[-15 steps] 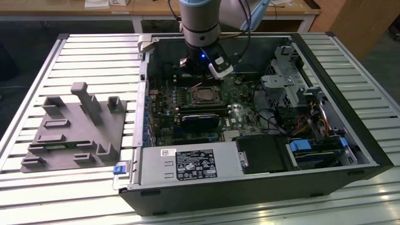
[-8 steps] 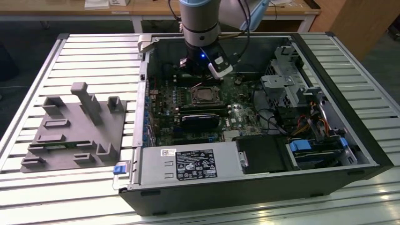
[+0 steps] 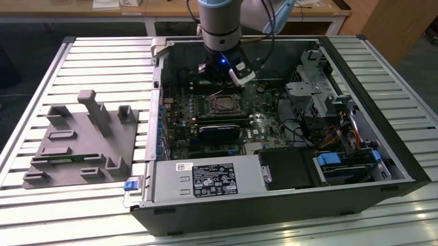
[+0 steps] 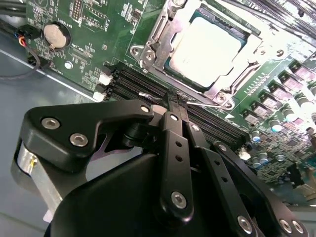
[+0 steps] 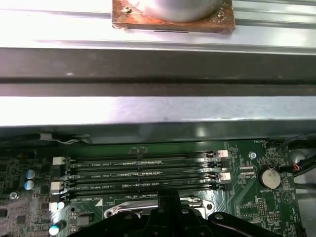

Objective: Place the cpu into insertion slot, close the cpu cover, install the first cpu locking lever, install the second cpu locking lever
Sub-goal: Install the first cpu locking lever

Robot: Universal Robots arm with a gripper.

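Beside the covered cpu [image 4: 210, 47], the hand [image 4: 177, 101] points down, fingers pressed together.

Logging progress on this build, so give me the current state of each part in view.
cpu: seated in the insertion slot.
cpu cover: closed over the cpu.
gripper: fingers together on a thin locking lever beside the memory slots.
computer case: side open, lying flat.

Matt pale metal cpu [image 4: 205, 47] under a shiny steel cpu cover [image 4: 153, 42] (scuffed).
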